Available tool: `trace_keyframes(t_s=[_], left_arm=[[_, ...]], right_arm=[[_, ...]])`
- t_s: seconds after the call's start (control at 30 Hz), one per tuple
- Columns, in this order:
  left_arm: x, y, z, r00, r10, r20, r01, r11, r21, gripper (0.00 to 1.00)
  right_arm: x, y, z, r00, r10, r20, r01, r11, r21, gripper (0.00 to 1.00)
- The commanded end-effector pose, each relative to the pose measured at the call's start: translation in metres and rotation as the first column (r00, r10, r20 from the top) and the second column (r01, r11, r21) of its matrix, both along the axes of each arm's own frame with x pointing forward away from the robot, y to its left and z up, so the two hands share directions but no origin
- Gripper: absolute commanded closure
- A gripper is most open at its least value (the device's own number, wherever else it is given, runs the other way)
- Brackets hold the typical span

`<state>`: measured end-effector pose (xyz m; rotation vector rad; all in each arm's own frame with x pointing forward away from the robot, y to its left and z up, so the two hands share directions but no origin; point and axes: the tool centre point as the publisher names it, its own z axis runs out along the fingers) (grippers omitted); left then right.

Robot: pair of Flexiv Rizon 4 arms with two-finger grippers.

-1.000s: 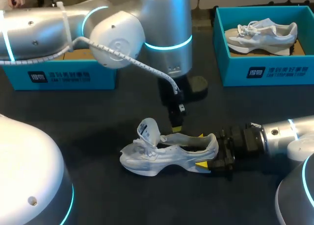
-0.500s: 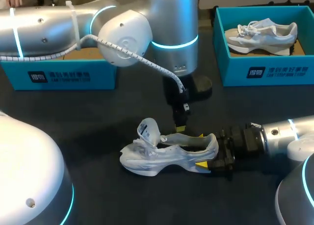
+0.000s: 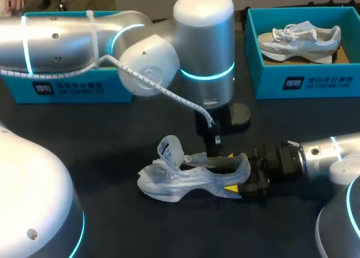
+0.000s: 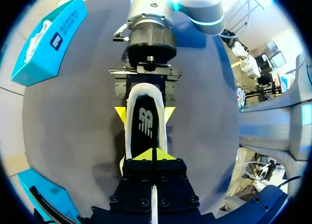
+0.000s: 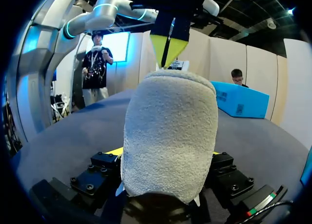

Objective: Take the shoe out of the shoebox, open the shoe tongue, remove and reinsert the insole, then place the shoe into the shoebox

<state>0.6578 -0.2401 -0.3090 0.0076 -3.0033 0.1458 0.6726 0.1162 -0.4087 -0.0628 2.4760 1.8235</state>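
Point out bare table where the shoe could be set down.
Free: tabletop between the left shoebox and the shoe, plus the strip on the shoe's near side. Crowded: the heel end, left hand above, right hand clamping.

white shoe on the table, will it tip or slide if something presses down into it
Probably not: the right gripper clamps the white shoe at the heel. Its sole rests flat, so tipping seems unlikely. The upright tongue looks thin and would likely flop if nudged.

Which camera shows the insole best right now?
Left wrist view: it looks straight into the shoe onto the dark insole. Head view sees the shoe side-on, its inside dark; right wrist view shows only the heel.
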Motion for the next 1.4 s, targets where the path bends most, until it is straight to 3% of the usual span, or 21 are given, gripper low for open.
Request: trace_keyframes(t_s=[0.03,0.37,0.77,1.0,1.2,1.23,1.27,1.3,1.4], left_arm=[[0.004,-0.016,-0.019,1.0,-0.011,-0.025,0.012,1.0,0.02,1.0],[0.006,-0.008,-0.052,0.997,-0.013,-0.079,0.018,0.997,0.072,1.0],[-0.01,0.027,-0.071,0.993,-0.027,-0.118,0.041,0.992,0.12,1.0],[-0.027,0.035,-0.075,0.989,-0.067,-0.129,0.083,0.989,0.126,1.0],[-0.025,0.034,-0.082,0.991,-0.061,-0.121,0.076,0.989,0.129,1.0],[-0.025,0.034,-0.082,0.991,-0.06,-0.116,0.075,0.989,0.129,0.96],[-0.024,0.034,-0.083,0.992,-0.058,-0.11,0.072,0.989,0.13,0.8],[-0.024,0.034,-0.083,0.993,-0.057,-0.108,0.071,0.989,0.129,0.72],[-0.023,0.033,-0.085,0.995,-0.058,-0.079,0.067,0.991,0.116,0.66]], right_arm=[[-0.002,0.001,-0.001,1.0,0.0,0.0,0.0,1.0,-0.005,1.0],[-0.002,0.001,-0.001,1.0,0.0,0.0,0.0,1.0,-0.005,1.0],[-0.002,0.001,-0.001,1.0,0.0,0.0,0.0,1.0,-0.005,1.0],[-0.002,0.001,-0.001,1.0,0.0,0.0,0.0,1.0,-0.005,1.0],[-0.002,0.001,-0.001,1.0,0.0,0.0,0.0,1.0,-0.005,1.0],[-0.002,0.001,-0.001,1.0,0.0,0.0,0.0,1.0,-0.005,1.0],[-0.002,0.001,-0.001,1.0,0.0,0.0,0.0,1.0,-0.005,1.0],[-0.002,0.001,-0.001,1.0,0.0,0.0,0.0,1.0,-0.005,1.0],[-0.002,0.001,-0.001,1.0,0.0,0.0,0.0,1.0,-0.005,1.0]])
